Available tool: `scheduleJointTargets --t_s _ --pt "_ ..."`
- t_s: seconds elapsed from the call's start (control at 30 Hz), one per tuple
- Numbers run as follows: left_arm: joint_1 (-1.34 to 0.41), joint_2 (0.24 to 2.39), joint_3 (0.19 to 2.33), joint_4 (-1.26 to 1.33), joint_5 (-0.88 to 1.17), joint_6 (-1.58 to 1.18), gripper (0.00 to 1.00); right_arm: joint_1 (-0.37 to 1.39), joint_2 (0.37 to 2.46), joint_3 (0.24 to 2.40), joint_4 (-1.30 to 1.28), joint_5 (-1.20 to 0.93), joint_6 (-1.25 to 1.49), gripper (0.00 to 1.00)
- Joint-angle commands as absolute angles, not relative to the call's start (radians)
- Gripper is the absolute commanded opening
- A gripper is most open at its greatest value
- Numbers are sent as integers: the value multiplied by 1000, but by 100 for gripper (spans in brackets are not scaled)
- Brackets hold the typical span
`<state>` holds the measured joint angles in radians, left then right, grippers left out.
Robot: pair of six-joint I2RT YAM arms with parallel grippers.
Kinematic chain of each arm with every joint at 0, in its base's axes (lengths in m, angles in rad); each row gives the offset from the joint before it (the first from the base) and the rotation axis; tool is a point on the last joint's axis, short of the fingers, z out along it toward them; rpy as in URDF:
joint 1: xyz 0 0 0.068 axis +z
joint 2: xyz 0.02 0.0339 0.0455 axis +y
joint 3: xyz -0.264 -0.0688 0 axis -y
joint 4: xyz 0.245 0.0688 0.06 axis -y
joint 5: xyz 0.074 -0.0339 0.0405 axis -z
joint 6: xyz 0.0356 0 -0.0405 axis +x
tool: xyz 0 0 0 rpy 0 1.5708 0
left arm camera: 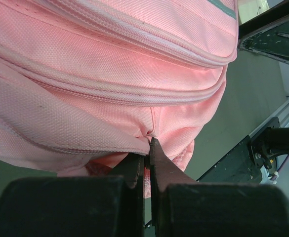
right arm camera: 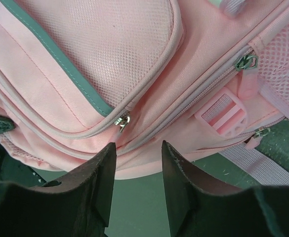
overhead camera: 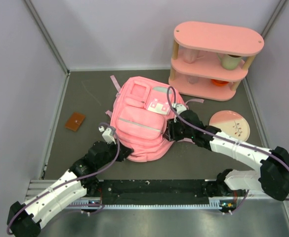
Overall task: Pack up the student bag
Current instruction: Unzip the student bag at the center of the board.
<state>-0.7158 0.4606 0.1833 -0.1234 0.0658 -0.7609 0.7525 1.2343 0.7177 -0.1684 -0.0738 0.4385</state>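
Note:
The student bag (overhead camera: 137,121) lies flat on the dark table, pink, front pockets up. At the bag's lower left edge my left gripper (overhead camera: 124,150) is shut on a fold of the pink fabric (left arm camera: 109,59), pinched between its fingertips (left arm camera: 148,148). My right gripper (overhead camera: 171,129) is at the bag's right side. Its jaws (right arm camera: 138,148) stand open with nothing between them, just short of the bag (right arm camera: 109,59). A metal zipper pull (right arm camera: 122,121) hangs right beyond the left finger. A second zipper pull (right arm camera: 245,61) and a pink buckle (right arm camera: 223,116) lie further right.
A pink oval shelf unit (overhead camera: 213,59) holding cups stands at the back right. A pink plate (overhead camera: 229,123) lies right of the bag, close to my right arm. A small brown flat object (overhead camera: 75,121) sits left of the bag. The arms' base rail (overhead camera: 154,190) runs along the near edge.

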Motion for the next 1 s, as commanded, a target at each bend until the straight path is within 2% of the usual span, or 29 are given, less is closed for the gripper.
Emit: scheduleJointTargets --t_s 0.0,0.5,0.63,0.77,0.97 --pt "-726 443 226 -26 84 -762 0 767 1160 742 -149 -34 463 41" --pt "-726 449 229 -20 92 -759 0 802 1338 742 -8 -60 489 40" --pt "-726 446 227 -18 92 -762 0 854 1362 756 -21 -9 462 29" --pt "-726 454 224 -11 95 -762 0 942 1384 795 -75 135 394 29" --pt "-727 471 227 -9 103 -762 0 971 1459 839 -106 164 393 29"
